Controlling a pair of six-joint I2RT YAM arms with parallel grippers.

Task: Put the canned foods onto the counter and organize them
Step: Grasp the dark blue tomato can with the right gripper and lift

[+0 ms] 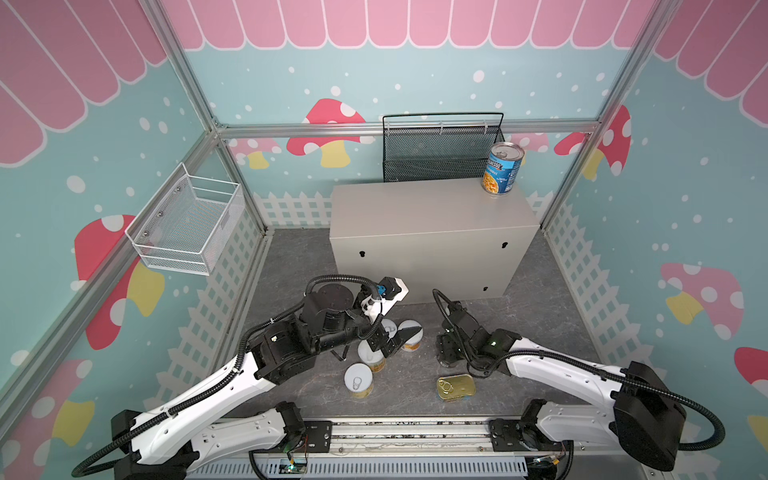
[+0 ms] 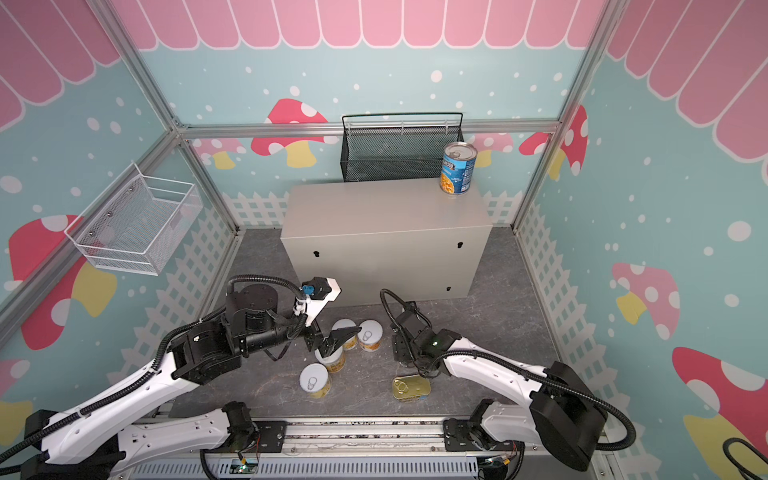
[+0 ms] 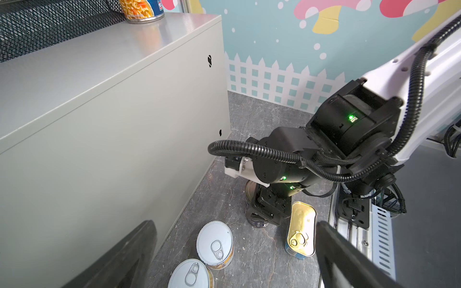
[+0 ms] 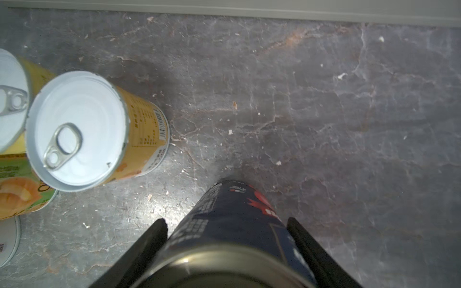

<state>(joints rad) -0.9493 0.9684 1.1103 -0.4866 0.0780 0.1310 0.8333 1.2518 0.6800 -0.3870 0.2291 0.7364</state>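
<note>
Staged robot cell; aluminium frame (image 1: 407, 129), mushroom-printed walls (image 1: 374, 79).

One tin (image 1: 503, 168) stands on the counter (image 1: 415, 212), right rear; other tins (image 1: 358, 380) before it.

Counter (image 1: 415, 208): painted sheet metal, smooth, satin sheen on top. Blue tin (image 1: 503, 168) on its far right corner: glossy printed label, bright metal lid. Floor (image 4: 299, 99) in front of counter: dark stone-look sheet, scuffed, dull gloss. Yellow tins (image 4: 77, 129) there: matt white lids, metal pull-tabs, printed labels. Dark-labelled tin (image 4: 237, 224) beside them: glossy label, dull metal rim. Flat tin (image 1: 456, 387): shiny gold metal. Basket (image 1: 440, 153) behind counter: matt black metal mesh.
</note>
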